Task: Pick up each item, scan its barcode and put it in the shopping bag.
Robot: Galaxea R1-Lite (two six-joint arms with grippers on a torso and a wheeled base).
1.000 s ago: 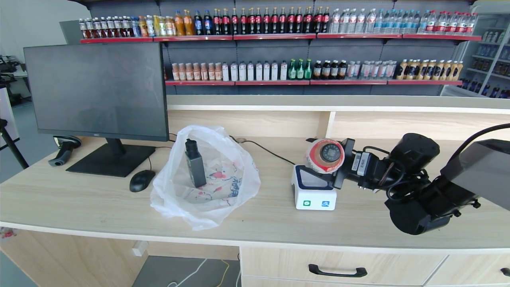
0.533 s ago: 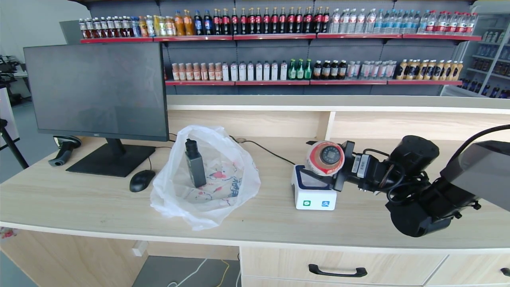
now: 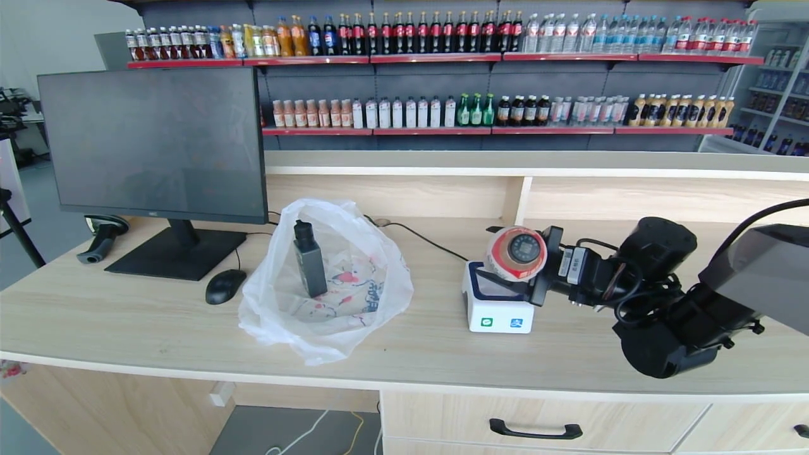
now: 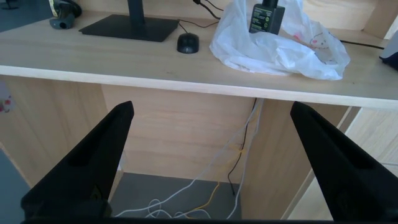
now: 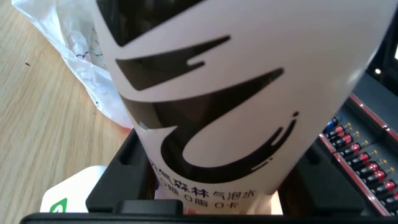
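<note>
Right hand (image 3: 531, 265): closed around white-and-black drinks bottle (image 3: 515, 251), arm stretched level above wooden table (image 3: 126, 322).
Bottle: held sideways just above white box scanner (image 3: 497, 311).
Left hand (image 4: 211, 124): fingers spread, held below table edge.

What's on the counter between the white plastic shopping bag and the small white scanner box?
Head view: bare light-wood counter, plus a thin black cable crossing it farther back.

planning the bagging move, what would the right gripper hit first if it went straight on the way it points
Probably the shopping bag: the right gripper, holding the bottle sideways over the scanner, points across bare counter toward it, though depth is unclear.
</note>
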